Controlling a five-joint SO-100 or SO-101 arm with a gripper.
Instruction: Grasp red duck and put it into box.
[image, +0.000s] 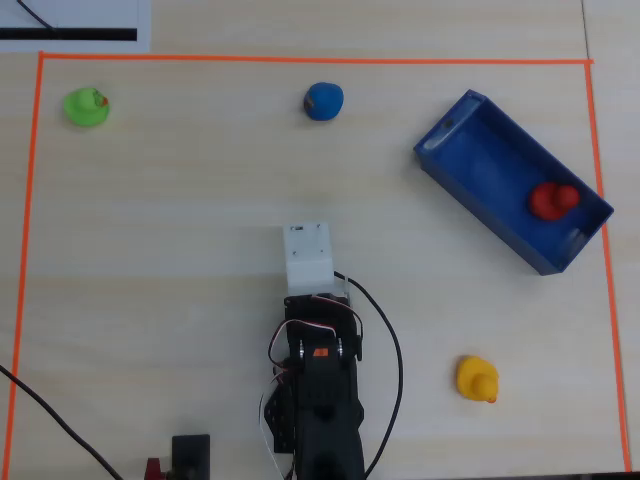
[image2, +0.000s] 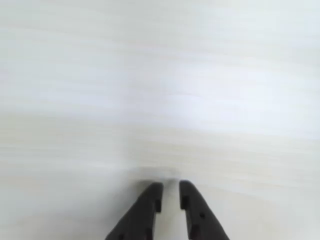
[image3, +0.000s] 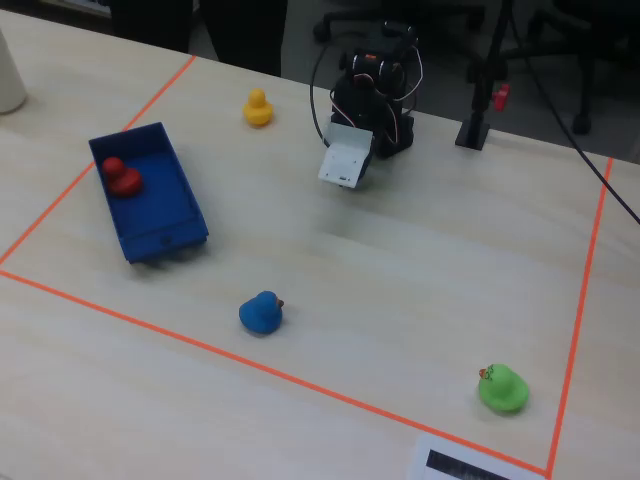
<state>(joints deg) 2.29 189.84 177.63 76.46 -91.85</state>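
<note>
The red duck (image: 553, 199) lies inside the blue box (image: 470, 112) near its lower right end in the overhead view. In the fixed view the duck (image3: 122, 176) sits at the far end of the box (image3: 165, 238). My arm (image: 318, 345) is folded back at the table's near middle, far from the box. In the wrist view my gripper (image2: 170, 187) points at bare table, its two dark fingertips nearly together with only a narrow slit and nothing between them. The white wrist block (image: 307, 256) hides the jaws from above.
A blue duck (image: 323, 101), a green duck (image: 86, 106) and a yellow duck (image: 477, 379) stand loose on the table. Orange tape (image: 300, 59) frames the work area. Cables (image: 395, 350) trail from the arm's base.
</note>
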